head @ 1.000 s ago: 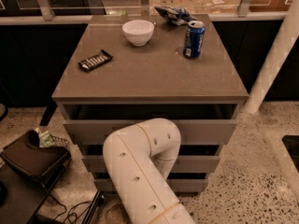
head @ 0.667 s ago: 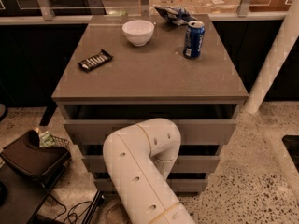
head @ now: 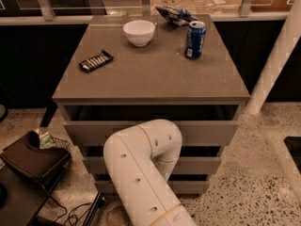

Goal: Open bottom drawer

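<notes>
The grey cabinet (head: 150, 74) stands in the middle of the camera view with three drawer fronts below its top. The bottom drawer (head: 193, 186) is the lowest, slim grey front; only its right and left ends show. My white arm (head: 141, 164) rises from the lower edge and bends down in front of the drawers, covering their middles and the handles. My gripper is hidden behind the arm's elbow, somewhere low in front of the cabinet. The top drawer (head: 207, 131) and the middle drawer (head: 200, 165) each step out a little further than the one below.
On the cabinet top stand a white bowl (head: 139, 32), a blue can (head: 194, 39), a dark snack bar (head: 95, 60) and a crumpled bag (head: 175, 14). A black case (head: 33, 159) and cables lie on the floor at left. A white post (head: 275, 65) stands at right.
</notes>
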Tool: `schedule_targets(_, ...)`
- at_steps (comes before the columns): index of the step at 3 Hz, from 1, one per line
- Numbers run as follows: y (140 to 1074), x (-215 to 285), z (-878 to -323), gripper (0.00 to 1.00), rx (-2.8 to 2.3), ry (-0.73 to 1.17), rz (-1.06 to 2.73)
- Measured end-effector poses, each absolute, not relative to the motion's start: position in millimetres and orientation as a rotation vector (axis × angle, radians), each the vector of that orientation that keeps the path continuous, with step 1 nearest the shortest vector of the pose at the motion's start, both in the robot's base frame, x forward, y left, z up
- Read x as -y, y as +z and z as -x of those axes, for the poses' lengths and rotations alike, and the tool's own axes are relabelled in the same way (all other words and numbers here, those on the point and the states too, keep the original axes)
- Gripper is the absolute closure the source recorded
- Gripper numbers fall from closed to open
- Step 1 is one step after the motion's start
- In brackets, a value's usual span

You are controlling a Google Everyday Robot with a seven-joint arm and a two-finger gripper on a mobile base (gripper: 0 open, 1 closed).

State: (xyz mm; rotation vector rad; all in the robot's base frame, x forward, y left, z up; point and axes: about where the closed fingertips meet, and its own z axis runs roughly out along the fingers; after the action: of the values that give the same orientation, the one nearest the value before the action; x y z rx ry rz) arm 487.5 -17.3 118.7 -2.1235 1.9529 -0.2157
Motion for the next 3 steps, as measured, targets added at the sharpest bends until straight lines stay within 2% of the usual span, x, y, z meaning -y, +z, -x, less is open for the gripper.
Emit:
schedule_targets(2,120.6,17.3,-487.0,0.87,-1.953,-0.215,2.124)
schedule_targets(3,120.7,17.3,-487.0,1.00,-1.953,-0.215,2.124)
